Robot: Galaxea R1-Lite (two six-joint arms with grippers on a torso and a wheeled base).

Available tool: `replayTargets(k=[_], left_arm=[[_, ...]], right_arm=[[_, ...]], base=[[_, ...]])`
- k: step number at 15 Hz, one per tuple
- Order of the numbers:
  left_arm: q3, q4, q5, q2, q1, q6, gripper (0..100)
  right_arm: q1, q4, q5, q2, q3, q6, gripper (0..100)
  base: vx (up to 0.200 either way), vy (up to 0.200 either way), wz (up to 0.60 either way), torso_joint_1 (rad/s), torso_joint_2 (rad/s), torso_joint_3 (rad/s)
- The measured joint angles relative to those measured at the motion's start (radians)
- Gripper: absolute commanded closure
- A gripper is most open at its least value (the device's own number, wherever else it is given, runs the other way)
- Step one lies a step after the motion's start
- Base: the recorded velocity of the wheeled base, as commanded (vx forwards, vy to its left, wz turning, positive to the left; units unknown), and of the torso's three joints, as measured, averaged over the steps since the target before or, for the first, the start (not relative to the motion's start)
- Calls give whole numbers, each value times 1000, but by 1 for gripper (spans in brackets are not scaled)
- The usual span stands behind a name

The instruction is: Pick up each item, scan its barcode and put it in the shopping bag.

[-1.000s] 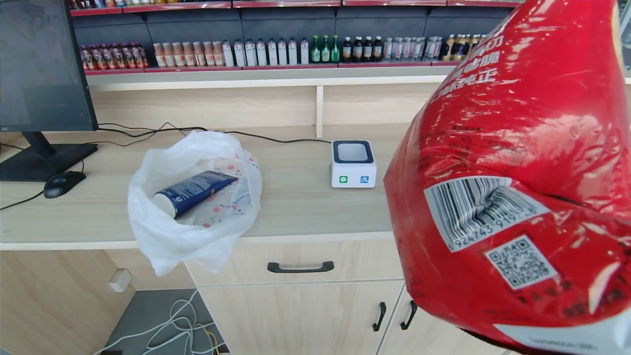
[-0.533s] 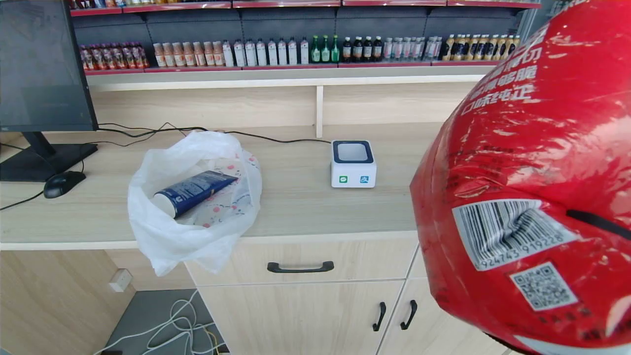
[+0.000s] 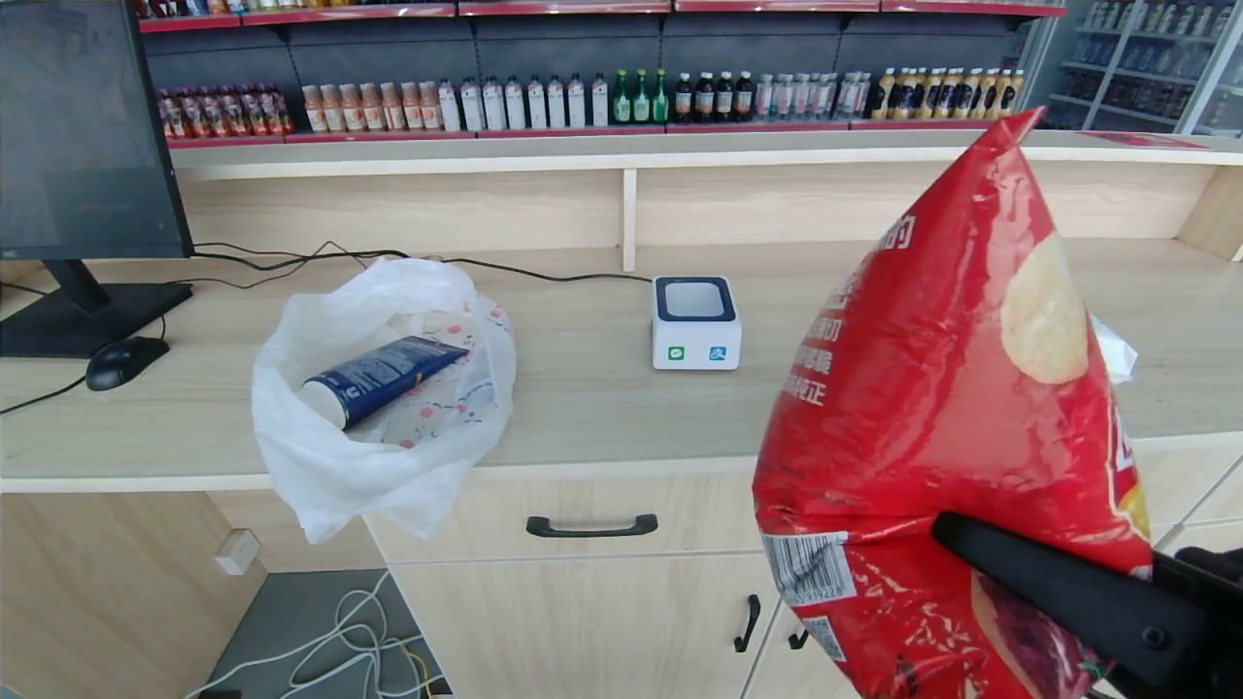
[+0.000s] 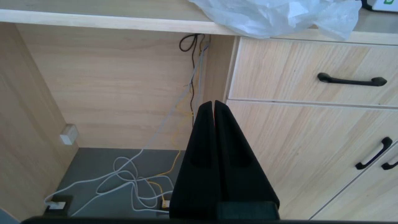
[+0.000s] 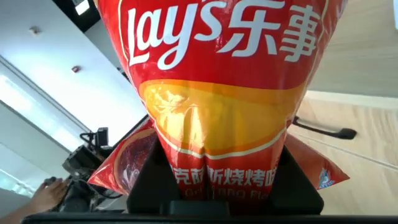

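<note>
In the head view, my right gripper (image 3: 971,549) comes in from the lower right corner of the frame, clamped on the lower part of a red chip bag (image 3: 932,388). The bag stands upright in the air on the right side of the frame, in front of the counter (image 3: 602,408), its pointed top corner reaching up near the shelf of bottles (image 3: 583,97) along the top. The barcode (image 3: 808,568) sits on the bag's lower left side. The white scanner (image 3: 695,322) rests on the counter at centre frame, apart from the chip bag. Left of centre, the white shopping bag (image 3: 379,476) lies open on the counter and droops over its front edge, with a blue tube (image 3: 384,374) lying inside. A monitor (image 3: 87,126) fills the upper left corner, with a mouse (image 3: 124,361) near its foot.

In the left wrist view, my left gripper (image 4: 213,107) has its fingers pressed together and holds nothing. It hangs below the counter edge, facing the cupboard front and a drawer handle (image 4: 348,79). The shopping bag (image 4: 280,15) droops over the edge beyond it, and loose cables (image 4: 137,186) lie on the floor.

In the right wrist view, my right gripper (image 5: 224,180) squeezes the chip bag (image 5: 224,81) between its two fingers, and the bag bulges out past them.
</note>
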Motion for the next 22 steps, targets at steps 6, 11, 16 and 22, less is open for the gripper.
replayTargets(k=[6,11,16,22], left_arm=[[0,0,0,0,1,0,100],[0,0,0,0,0,0,100],[0,0,0,0,0,0,100],[0,0,0,0,0,0,100]], right_arm=[[-7,468,-199,-12,-350,-138,100],[-4,645,-379,43,-506,-375,100],[-8,645,-626,210,-614,-434,100],[-39,509,-728,454,-823,-475,100]], base=[[0,0,0,0,0,0],[0,0,0,0,0,0],[0,0,0,0,0,0],[0,0,0,0,0,0]])
